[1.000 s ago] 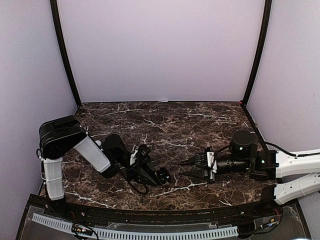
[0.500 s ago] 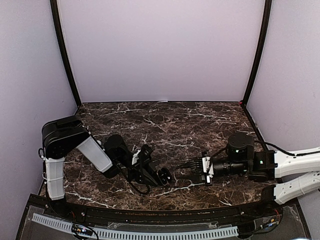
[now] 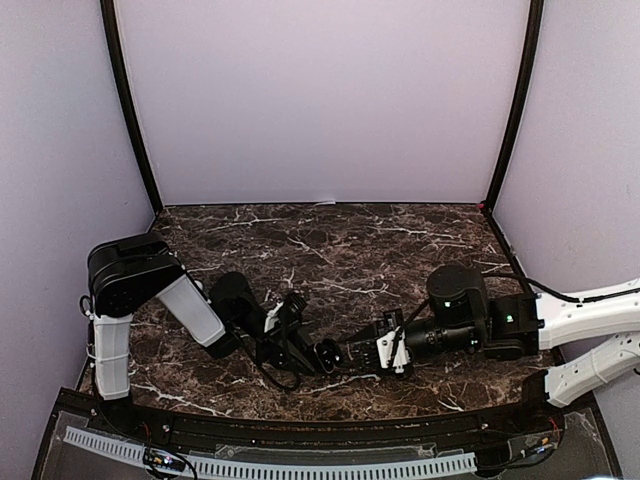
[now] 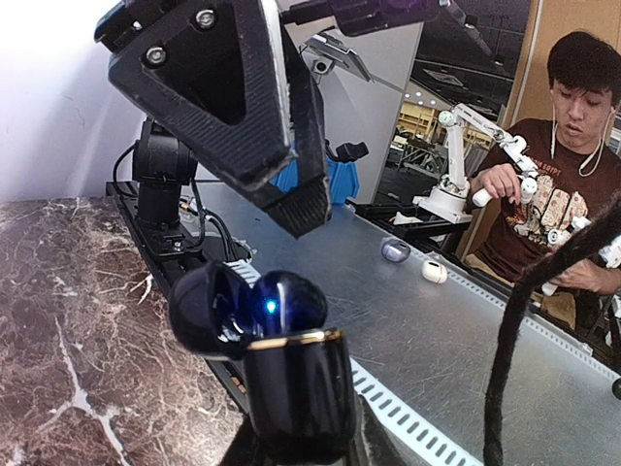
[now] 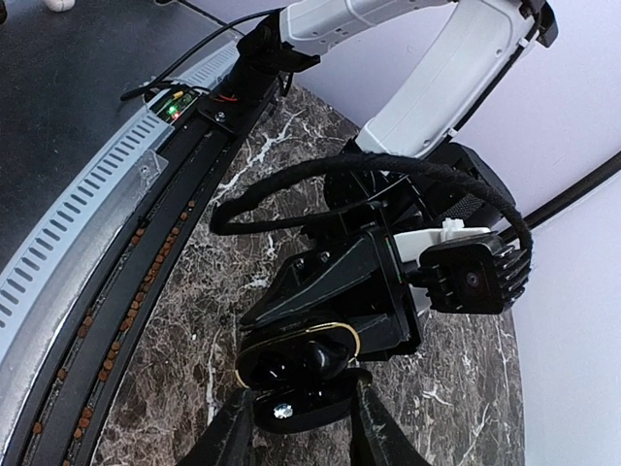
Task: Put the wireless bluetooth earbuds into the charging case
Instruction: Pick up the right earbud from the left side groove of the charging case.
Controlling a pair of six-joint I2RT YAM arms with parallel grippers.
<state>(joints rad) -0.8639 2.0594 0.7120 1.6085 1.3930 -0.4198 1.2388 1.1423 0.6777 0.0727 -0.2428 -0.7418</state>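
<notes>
Left fingers clamped on open charging case; right fingers apart, short of lid; any held earbud not discernible.

Top view high, looking down onto table, wrist views close, facing each other, sharing charging case.

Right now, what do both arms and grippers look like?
The left arm and right arm pair white shells with black joints. The left gripper and right gripper are black, with tapering wedge fingers fixed by screws. A braided black cable loops along the left wrist, beside a white camera bracket.
</notes>
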